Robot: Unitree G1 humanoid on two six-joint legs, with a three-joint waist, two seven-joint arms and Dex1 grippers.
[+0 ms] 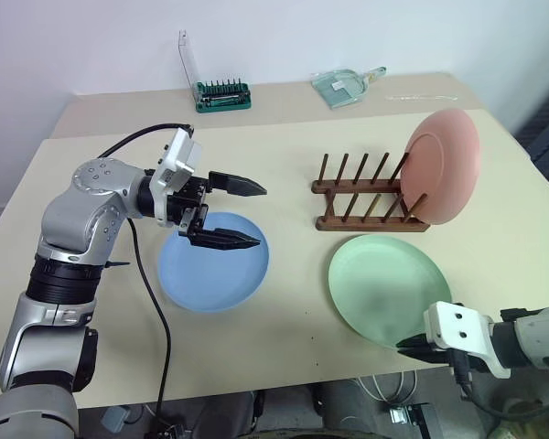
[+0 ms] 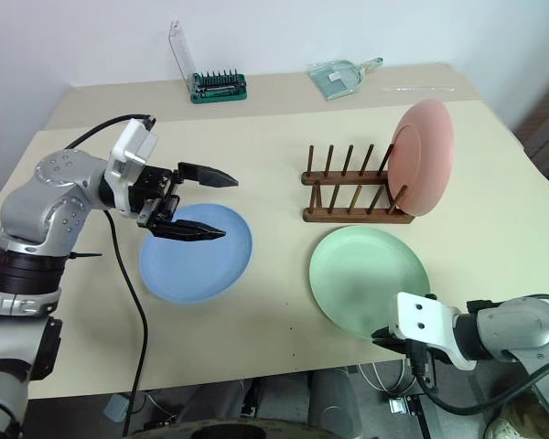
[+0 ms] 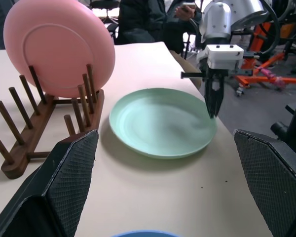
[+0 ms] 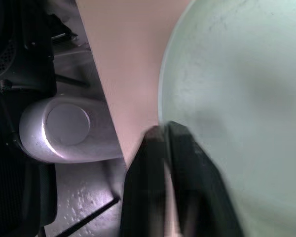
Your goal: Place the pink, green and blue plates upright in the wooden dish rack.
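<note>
Plates number three: pink plate (image 1: 442, 165) upright in the one wooden dish rack (image 1: 366, 198), green plate (image 1: 390, 288) and blue plate (image 1: 213, 262) flat on the table (image 1: 284, 329). Right gripper (image 3: 212, 104) is pinched closed at the green rim, apparently gripping it; lifting and tilting comes next. Left gripper (image 1: 242, 212) hovers wide open, empty, over the blue plate.

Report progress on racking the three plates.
Done: the pink plate stands upright at one end of the wooden dish rack. In hand: the right end effector is shut at the rim of the green plate, which lies flat on the table. Left: the blue plate lies flat under the open left end effector.
</note>
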